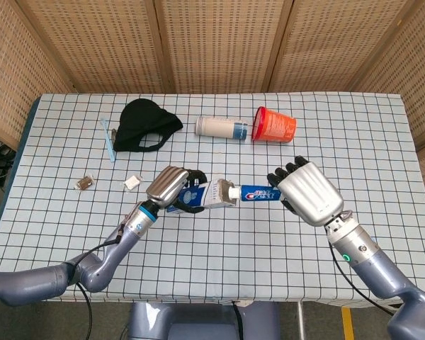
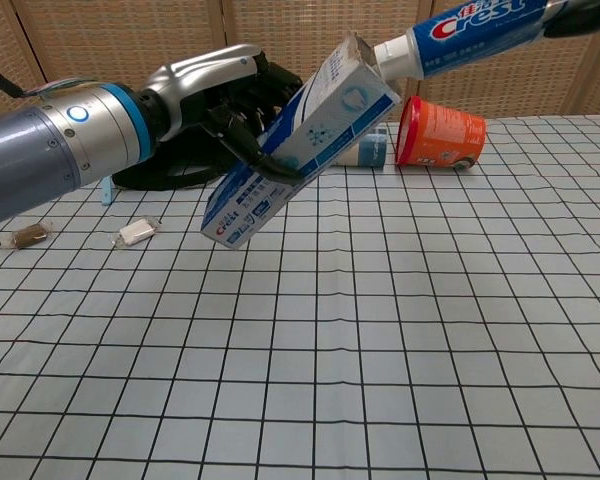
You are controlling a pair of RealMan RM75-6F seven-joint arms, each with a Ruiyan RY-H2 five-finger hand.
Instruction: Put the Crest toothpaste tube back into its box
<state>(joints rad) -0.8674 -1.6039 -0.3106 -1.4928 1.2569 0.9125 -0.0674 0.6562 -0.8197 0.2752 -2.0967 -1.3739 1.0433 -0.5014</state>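
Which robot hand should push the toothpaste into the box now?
Probably the right hand: it holds the toothpaste tube with its cap at the box opening. The left hand just holds the box.

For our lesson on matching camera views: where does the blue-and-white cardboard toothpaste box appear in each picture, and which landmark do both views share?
Head view: the blue-and-white cardboard toothpaste box sits left of centre, held above the table by the left hand.
Chest view: it sits upper centre, tilted, its open end up-right.
Shared landmark: the orange plastic cup lying on its side behind.
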